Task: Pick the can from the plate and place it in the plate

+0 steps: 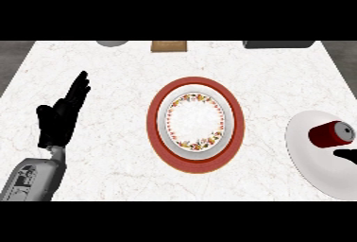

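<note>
A dark red can (330,133) stands upright on a plain white plate (314,158) at the right edge of the head view. Only a black finger of my right hand (346,155) shows at that edge, just below the can and apart from it. In the middle of the counter sits a red-rimmed plate (196,124) with a white, flower-patterned centre and nothing on it. My left hand (61,117) rests open at the left, fingers straight and pointing away.
Along the counter's far edge stand a grey round object (111,43), a brown box (169,46) and a dark grey box (279,44). The white marble counter (105,75) stretches between the plates and the left hand.
</note>
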{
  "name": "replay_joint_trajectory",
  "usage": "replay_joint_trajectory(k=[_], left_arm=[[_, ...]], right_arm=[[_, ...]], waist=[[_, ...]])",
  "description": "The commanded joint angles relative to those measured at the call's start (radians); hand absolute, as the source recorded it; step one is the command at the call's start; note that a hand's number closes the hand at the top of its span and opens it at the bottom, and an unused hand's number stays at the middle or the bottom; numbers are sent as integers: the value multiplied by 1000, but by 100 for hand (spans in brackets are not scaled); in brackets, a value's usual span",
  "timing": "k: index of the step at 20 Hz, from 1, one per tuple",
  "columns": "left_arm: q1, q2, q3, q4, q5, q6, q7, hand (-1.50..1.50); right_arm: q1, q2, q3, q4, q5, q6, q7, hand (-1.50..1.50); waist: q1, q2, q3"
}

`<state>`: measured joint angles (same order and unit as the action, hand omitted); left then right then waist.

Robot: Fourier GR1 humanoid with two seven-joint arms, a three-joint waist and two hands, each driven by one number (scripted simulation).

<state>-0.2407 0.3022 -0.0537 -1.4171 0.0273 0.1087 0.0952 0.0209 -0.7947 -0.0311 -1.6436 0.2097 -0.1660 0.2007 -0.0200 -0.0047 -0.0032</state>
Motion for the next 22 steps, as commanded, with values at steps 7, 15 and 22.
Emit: replay_joint_trajectory(k=[7, 15, 22], left_arm=[[13, -46, -31, -23, -43, 13, -5, 0], [-33, -60, 14, -15, -54, -24, 43, 0], [65, -72, 7, -45, -75, -46, -25, 0]], right_arm=[[-36, -182, -67, -52, -113, 356, 323, -150], [-168, -24, -31, 43, 2, 429, 365, -150], [-158, 45, 31, 164, 141, 450, 297, -150]], waist=[[21, 4, 3], [23, 5, 3], [29, 6, 3]])
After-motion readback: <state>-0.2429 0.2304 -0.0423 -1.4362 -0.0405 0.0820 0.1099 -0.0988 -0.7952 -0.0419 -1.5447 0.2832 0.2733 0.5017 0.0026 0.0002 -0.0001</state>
